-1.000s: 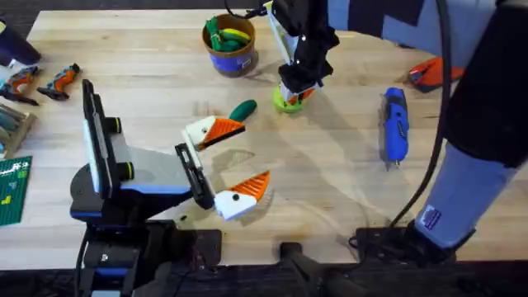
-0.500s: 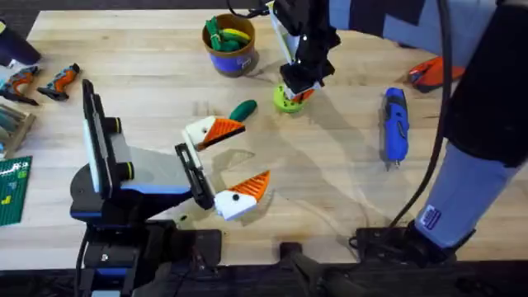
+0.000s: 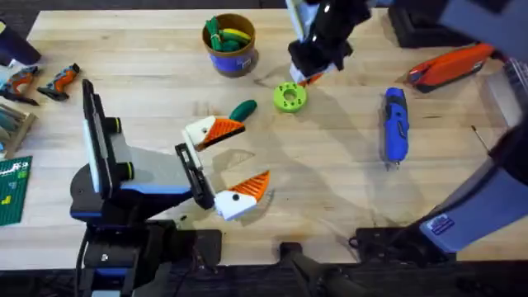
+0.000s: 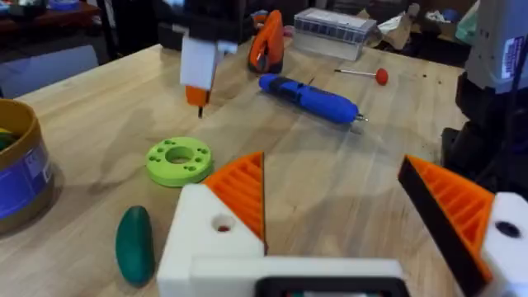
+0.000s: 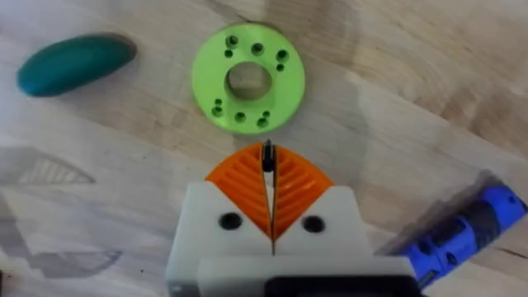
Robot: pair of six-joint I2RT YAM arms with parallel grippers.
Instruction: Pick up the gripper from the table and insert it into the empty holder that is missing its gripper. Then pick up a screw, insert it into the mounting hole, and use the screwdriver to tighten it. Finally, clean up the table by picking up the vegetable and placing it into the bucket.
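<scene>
My right gripper [image 3: 312, 76] hangs just beyond the lime-green disc [image 3: 289, 96], above the table [image 3: 330, 190]. Its orange pads [image 5: 239, 194] are shut on a small black screw [image 5: 266, 157] pinched at the tips. My left gripper [image 3: 247, 157] stands open near the middle, and both white fingers carry orange pads [image 4: 241, 194]. A mounting hole [image 4: 223, 223] shows in its white finger. The dark green vegetable [image 3: 242, 109] lies beside the left gripper's far finger. The blue bucket [image 3: 229, 45] stands at the back. To the right lies the blue screwdriver [image 3: 394, 125]. The once loose gripper is in its holder on my left gripper.
An orange and black tool [image 3: 450, 66] lies at the back right, with a clear box [image 4: 334, 23] to the right of it. A thin rod with a red handle [image 4: 363, 74] lies near the screwdriver. Small tools [image 3: 41, 81] and a green board [image 3: 12, 190] sit at the left edge.
My right gripper has lifted off the lime-green disc and moved back and to the right with the screw in its tips. The disc now shows whole. The left arm has not moved.
</scene>
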